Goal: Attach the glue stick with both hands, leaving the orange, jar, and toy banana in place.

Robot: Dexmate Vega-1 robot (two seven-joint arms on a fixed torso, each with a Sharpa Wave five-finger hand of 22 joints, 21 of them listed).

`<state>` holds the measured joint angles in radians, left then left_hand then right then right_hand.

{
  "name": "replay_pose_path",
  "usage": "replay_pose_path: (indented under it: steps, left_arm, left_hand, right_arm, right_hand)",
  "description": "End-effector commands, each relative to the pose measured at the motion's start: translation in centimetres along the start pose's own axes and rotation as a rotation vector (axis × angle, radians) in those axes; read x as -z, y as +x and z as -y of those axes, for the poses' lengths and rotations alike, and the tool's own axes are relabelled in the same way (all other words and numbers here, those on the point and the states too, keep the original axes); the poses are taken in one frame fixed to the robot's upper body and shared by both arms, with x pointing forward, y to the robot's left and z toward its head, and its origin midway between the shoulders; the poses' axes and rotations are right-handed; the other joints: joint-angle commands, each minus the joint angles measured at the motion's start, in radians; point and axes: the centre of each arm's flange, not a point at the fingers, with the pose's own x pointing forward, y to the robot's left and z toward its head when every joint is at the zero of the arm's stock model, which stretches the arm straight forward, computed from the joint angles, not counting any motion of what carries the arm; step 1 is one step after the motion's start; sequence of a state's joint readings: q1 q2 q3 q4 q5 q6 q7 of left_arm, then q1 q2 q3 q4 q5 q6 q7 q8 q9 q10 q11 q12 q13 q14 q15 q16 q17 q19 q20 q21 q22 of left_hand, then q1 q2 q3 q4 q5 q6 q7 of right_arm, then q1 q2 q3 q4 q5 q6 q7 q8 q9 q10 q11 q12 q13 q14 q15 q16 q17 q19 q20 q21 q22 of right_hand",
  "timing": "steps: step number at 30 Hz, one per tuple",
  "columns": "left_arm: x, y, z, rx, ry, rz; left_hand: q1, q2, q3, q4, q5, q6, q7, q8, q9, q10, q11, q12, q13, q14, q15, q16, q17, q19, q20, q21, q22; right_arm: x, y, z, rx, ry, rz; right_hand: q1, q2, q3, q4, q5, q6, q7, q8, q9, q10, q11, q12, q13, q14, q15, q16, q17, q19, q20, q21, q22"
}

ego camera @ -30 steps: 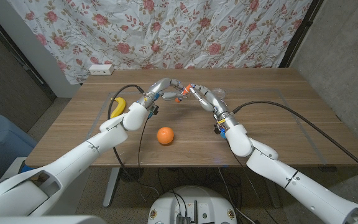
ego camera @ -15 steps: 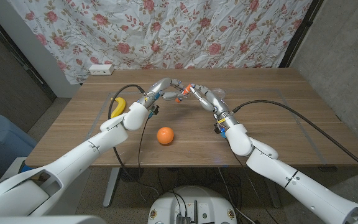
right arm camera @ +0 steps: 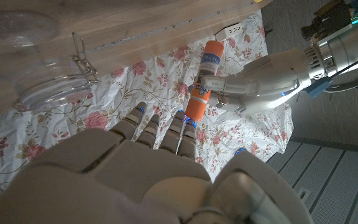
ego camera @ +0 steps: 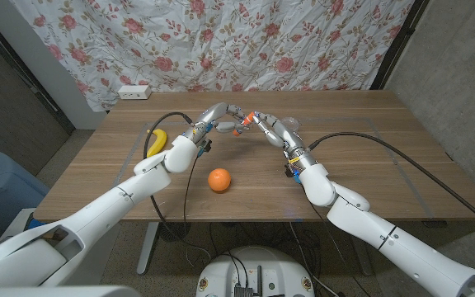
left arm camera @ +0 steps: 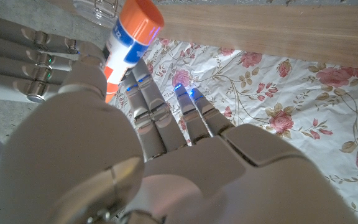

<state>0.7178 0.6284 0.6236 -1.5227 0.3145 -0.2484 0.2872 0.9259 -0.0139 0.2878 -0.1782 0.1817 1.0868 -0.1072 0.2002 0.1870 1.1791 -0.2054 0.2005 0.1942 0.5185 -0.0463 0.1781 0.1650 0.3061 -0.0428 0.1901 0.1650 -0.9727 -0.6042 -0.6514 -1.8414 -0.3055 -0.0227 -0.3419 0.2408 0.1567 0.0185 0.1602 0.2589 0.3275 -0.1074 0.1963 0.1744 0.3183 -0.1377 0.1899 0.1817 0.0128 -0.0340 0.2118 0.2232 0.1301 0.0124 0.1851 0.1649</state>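
Observation:
The glue stick [ego camera: 244, 124], white with orange ends, hangs above the far middle of the table between my two hands. My left hand [ego camera: 219, 115] pinches its white body; in the right wrist view the left hand's fingers [right arm camera: 229, 87] wrap the stick [right arm camera: 205, 74]. My right hand [ego camera: 270, 129] meets it from the other side, fingertips [right arm camera: 182, 124] on one orange end. In the left wrist view the stick [left arm camera: 129, 40] stands tilted between both hands' fingers. The orange [ego camera: 218, 179] lies on the table nearer me.
A toy banana [ego camera: 157, 140] lies at the table's left. A clear glass jar [right arm camera: 36, 62] lies on the wood just beyond my right hand. A white power strip [ego camera: 134, 91] sits at the far left edge, before a flowered curtain [ego camera: 246, 41].

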Motion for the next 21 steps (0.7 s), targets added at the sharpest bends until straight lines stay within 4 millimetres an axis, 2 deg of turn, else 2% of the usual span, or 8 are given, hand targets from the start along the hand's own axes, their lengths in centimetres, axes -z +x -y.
replay_pose_path:
  steps: [1, 21]
  left_arm:
    - [-0.02, -0.11, -0.05, -0.013, -0.006, -0.006]
    - [-0.26, 0.17, -0.03, 0.001, 0.000, 0.003]
  left_hand:
    - [0.102, 0.084, 0.010, 0.003, 0.003, 0.103, -0.030, 0.026, 0.003, 0.037, -0.020, 0.008, 0.001, 0.011, -0.170, 0.010, 0.006, 0.010, -0.058, 0.005, 0.003]
    - [0.119, 0.084, 0.013, 0.003, 0.002, 0.113, -0.029, 0.027, 0.002, 0.057, -0.020, 0.010, 0.000, 0.028, -0.172, 0.012, 0.006, 0.015, -0.059, 0.004, 0.004]
  right_arm:
    - [-0.34, 0.03, -0.33, -0.017, -0.025, 0.005]
    - [-0.94, 0.29, -0.68, -0.052, -0.067, 0.014]
  right_hand:
    - [-0.010, 0.012, 0.002, 0.003, -0.001, 0.012, 0.001, 0.004, 0.003, 0.009, -0.004, 0.002, 0.000, 0.006, -0.012, 0.007, 0.003, 0.005, -0.010, 0.005, 0.004]
    - [-0.029, 0.013, 0.009, 0.004, 0.000, 0.028, -0.001, 0.005, 0.003, 0.020, -0.005, 0.003, 0.000, 0.008, -0.013, 0.009, 0.002, 0.005, -0.012, 0.004, 0.004]
